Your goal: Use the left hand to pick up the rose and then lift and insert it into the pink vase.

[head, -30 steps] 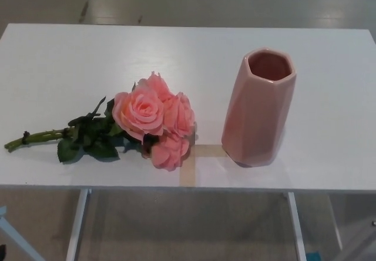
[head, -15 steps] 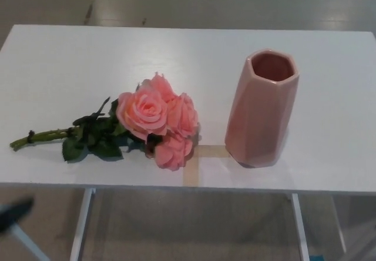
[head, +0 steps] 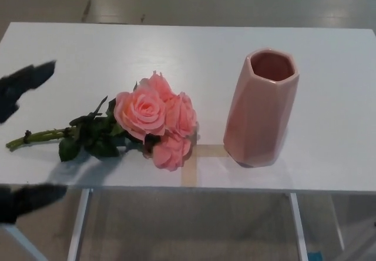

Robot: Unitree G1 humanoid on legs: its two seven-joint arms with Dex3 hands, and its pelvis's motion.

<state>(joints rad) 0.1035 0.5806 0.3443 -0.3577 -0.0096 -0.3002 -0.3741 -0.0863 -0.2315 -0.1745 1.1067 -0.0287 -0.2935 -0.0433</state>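
**On a white table, one bouquet and one vase, with a dark hand at the edge**

On the white table [head: 194, 49], one bunch of pink roses [head: 155, 120] lies on its side, left of centre. Four blooms can be counted, pressed close together, their heads turned toward the vase. Dark green leaves [head: 88, 137] gather behind them, and a bundle of green stems [head: 35, 136] runs out to the left, bound by one small dark tie near its end. One pink vase [head: 261, 108], faceted and open-mouthed, stands upright to the right of the flowers, apart from them. Between the two, strips of tan tape [head: 197, 158] form a cross on the tabletop, the lowest bloom touching it. The robot's left hand [head: 20, 84] enters from the left border as blurred black shapes: one finger reaches over the table above the stems, and another dark part [head: 26, 199] shows below the table's near edge. The fingers stand wide apart and hold nothing; the hand touches neither stems nor leaves. Two white table legs [head: 79, 223] show beneath.
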